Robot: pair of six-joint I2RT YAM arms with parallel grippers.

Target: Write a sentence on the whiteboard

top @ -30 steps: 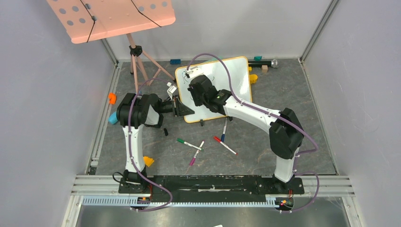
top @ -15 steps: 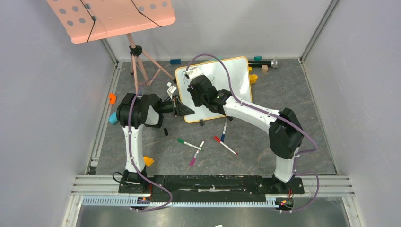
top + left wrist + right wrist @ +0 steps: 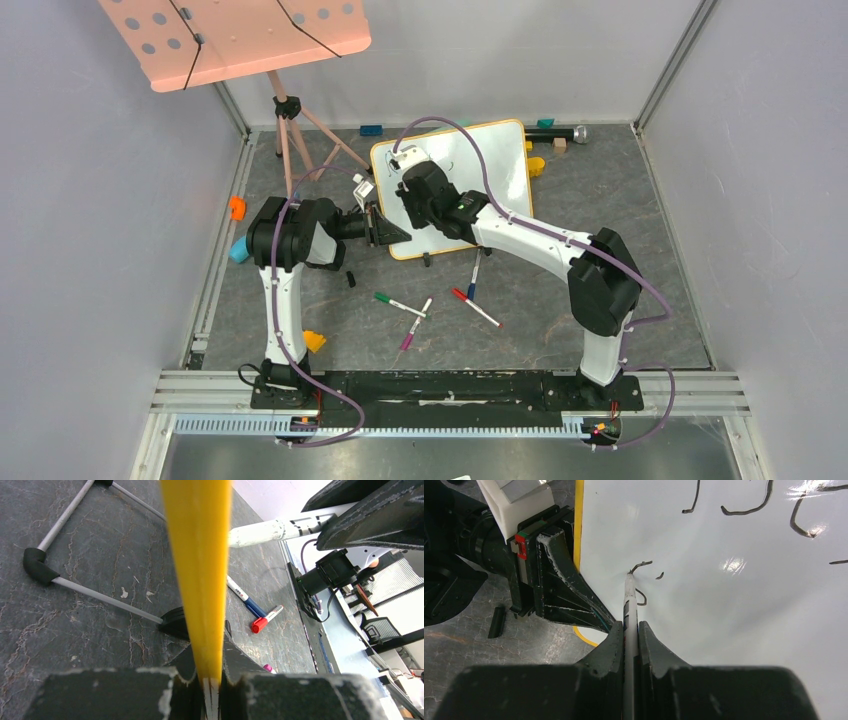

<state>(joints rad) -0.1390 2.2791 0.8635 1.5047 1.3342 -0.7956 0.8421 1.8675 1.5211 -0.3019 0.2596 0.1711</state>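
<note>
Left pincer (image 3: 212,682) clamps the whiteboard (image 3: 734,630) by its yellow rim; right pincer (image 3: 629,630) grips a marker (image 3: 629,597) touching its face

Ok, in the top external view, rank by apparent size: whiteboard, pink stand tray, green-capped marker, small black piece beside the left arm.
1-2. The pink tray and the whiteboard look similar. The tray is raised nearer the camera and cropped, and the board is partly hidden, so these two stay unranked.
3. The green-capped marker.
4. The small black piece.

pink music stand (image 3: 235,40) rear-L | mkrs (image 3: 477,309) on floor | orange blk (image 3: 237,207) L
</note>
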